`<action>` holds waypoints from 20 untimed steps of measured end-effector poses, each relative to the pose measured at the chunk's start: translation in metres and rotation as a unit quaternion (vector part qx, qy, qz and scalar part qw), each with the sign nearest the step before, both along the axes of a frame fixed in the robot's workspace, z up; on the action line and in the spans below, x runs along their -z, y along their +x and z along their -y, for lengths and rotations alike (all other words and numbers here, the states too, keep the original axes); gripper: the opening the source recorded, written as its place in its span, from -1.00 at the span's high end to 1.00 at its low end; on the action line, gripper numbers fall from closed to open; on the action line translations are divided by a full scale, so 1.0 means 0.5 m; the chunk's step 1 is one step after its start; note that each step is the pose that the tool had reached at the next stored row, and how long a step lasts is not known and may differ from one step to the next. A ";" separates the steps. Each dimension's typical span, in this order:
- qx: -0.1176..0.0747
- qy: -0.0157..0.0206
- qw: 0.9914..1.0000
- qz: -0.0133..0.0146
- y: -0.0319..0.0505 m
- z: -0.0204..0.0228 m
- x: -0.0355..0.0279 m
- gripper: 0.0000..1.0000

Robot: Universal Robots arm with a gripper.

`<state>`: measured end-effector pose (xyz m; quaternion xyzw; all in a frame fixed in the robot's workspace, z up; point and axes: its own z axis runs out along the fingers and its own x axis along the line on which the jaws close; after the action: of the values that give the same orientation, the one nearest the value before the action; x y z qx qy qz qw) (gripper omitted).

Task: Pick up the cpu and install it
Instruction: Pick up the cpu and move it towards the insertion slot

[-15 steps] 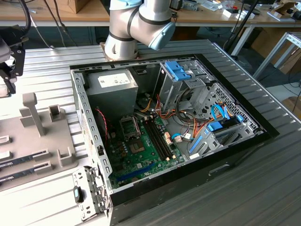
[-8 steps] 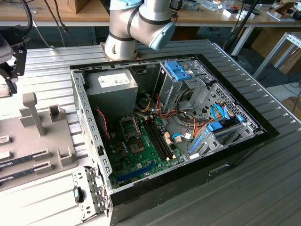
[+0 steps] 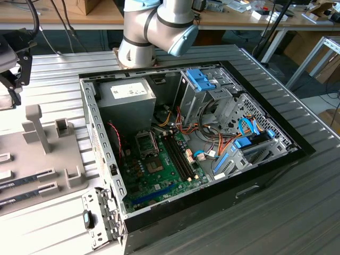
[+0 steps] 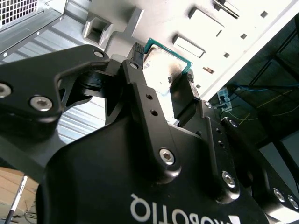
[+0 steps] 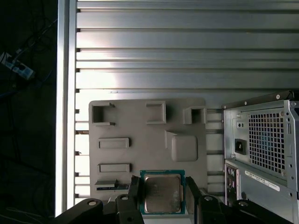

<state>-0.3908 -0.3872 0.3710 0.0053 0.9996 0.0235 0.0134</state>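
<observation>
**A:** Where is the cpu (image 5: 162, 193)?

**B:** Right between the jaws. They are pinching it by two opposite edges, with one black finger (image 5: 134, 198) on each side. Its silver-grey lid faces the first wrist camera, and a thin green rim shows around the lid.

**A:** Does the other camera agree?

**B:** Yes. In the second wrist view the cpu (image 4: 163, 65) sits at the very tips, clamped flat, and a finger (image 4: 140, 88) runs up to its edge.

**A:** What lies beyond the jaws?

**B:** A grey holder plate (image 5: 140, 121) with several pockets and a square pad, lying on the ribbed metal bench (image 5: 187, 46). The chip looks lifted clear of the plate, not resting in any pocket.

**A:** And the computer?

**B:** The open case (image 5: 261, 140) stands off to one side of the jaws, just beside the plate, with its vented rear panel turned towards the first wrist camera. In the exterior view the case (image 3: 98, 138) lies on the bench (image 3: 64, 79) next to the plate (image 3: 53, 159). The motherboard (image 3: 159, 170) is inside it, and the dark socket frame (image 3: 147, 142) sits just below the grey power-supply box (image 3: 127, 98).

**A:** So it's not installed yet?

**B:** No. The chip is in the jaws over the plate, well apart from the socket.
</observation>
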 end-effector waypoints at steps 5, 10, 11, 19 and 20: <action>0.000 0.000 1.000 0.000 0.003 0.0000 0.000 0.05; 0.000 0.000 1.000 0.000 0.007 0.0000 0.000 0.05; 0.000 0.000 1.000 0.000 0.007 0.0000 0.000 0.05; 0.000 0.000 1.000 0.000 0.013 0.0000 0.000 0.05; 0.000 0.000 1.000 0.000 0.014 0.0000 0.000 0.05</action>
<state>-0.3840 -0.3872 0.3709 0.0053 0.9996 0.0235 0.0135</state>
